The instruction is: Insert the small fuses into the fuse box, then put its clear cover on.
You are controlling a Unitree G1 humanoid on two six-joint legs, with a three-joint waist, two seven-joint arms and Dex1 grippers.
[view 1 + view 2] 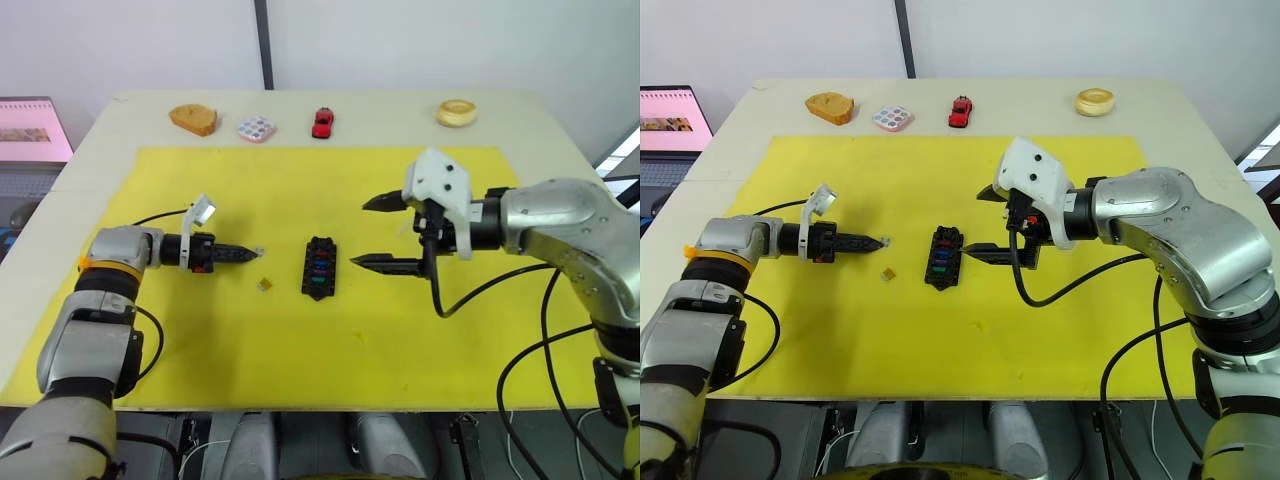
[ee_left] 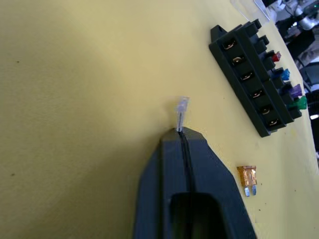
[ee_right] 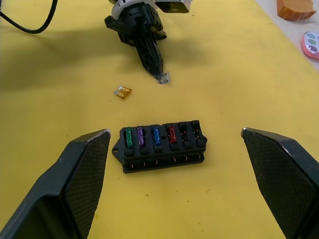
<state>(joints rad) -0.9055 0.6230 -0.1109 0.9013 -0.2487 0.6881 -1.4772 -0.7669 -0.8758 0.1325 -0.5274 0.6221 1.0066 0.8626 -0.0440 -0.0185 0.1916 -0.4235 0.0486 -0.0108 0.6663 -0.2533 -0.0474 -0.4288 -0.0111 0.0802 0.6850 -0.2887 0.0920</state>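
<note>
Your left gripper (image 2: 182,130) is clamped on a grey fuse (image 2: 182,107) just left of the fuse box (image 1: 319,267). An amber fuse (image 1: 264,286) lies between them. Your right gripper (image 1: 382,232) hangs spread wide just right of the box, which holds four fuses.

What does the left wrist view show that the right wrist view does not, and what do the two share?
Left wrist view alone: the left gripper's fingers from behind, shut on a grey fuse.

Right wrist view alone: the right gripper's fingers spread wide apart, a pastel-dotted tile, and a black cable.

Both: the fuse box holding green, purple, blue and red fuses, the amber fuse lying loose, the yellow mat.
</note>
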